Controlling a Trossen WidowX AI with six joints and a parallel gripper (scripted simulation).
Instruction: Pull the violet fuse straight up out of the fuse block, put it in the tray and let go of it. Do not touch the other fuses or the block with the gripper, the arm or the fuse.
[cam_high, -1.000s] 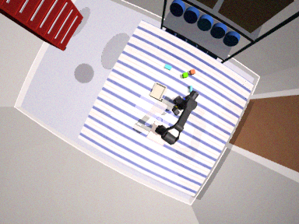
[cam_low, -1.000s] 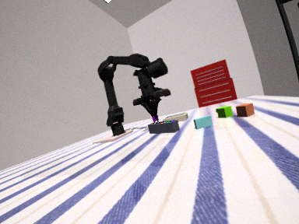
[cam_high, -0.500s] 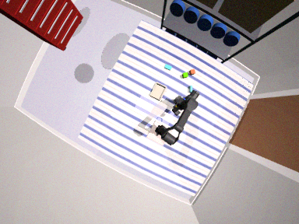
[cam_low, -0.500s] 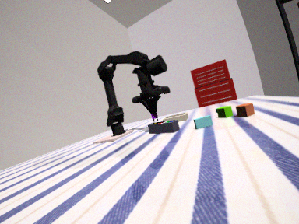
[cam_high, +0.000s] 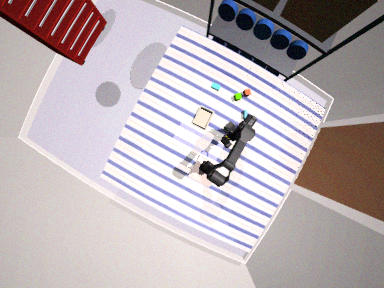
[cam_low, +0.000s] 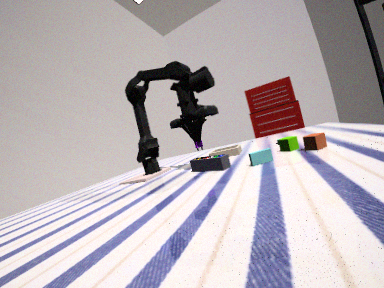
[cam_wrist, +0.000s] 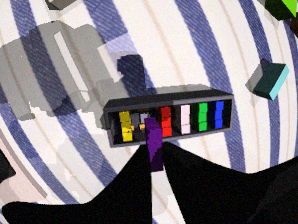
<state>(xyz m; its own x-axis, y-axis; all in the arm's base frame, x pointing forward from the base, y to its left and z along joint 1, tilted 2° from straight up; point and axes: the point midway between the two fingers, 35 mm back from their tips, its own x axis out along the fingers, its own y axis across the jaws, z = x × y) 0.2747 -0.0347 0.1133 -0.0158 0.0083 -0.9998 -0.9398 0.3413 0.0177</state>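
My gripper is shut on the violet fuse and holds it in the air, a short way above the dark fuse block. The fuse hangs clear of the block. In the wrist view the block holds yellow, red, white, green and blue fuses in a row, with an empty slot between the yellow and the red. The beige tray lies on the striped cloth beyond the block. In the overhead view the arm hides the block.
A teal block, a green block and an orange block lie to the right of the fuse block. A red cabinet stands at the back.
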